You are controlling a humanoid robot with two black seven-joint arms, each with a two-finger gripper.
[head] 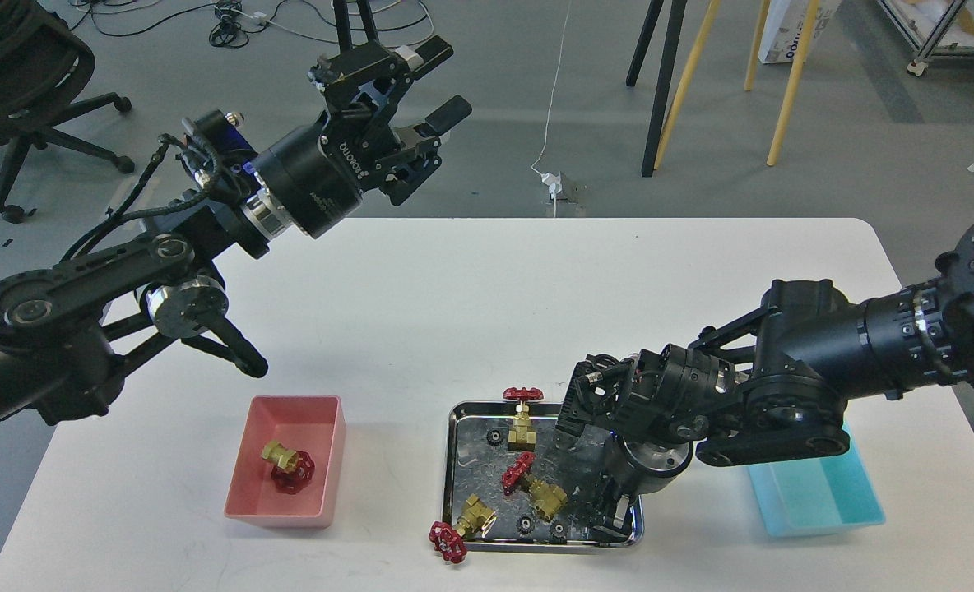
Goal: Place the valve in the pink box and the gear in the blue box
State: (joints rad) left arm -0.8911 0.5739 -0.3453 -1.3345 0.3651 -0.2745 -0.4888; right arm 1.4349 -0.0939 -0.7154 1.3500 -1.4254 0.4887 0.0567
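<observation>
The pink box (244, 473) stands at the front left and holds one valve (288, 466) lying on its side. Three more valves are at the steel tray (454, 460): one lying at its far edge (522, 415), one lying in the middle (534, 485), and one hanging over the front left rim (462, 528). Small black gears (525, 524) lie in the tray. My right gripper (614, 510) points down into the tray's right part; its fingers are dark and cannot be told apart. The blue box (816, 497) is partly hidden under my right arm. My left gripper (444, 82) is open, empty and raised beyond the table's far edge.
The white table's far edge (536, 219) runs behind my left gripper. Beyond it on the floor are an office chair (18, 90), cables and stand legs (668, 82). Another gear (495, 437) lies beside the valve at the tray's far edge.
</observation>
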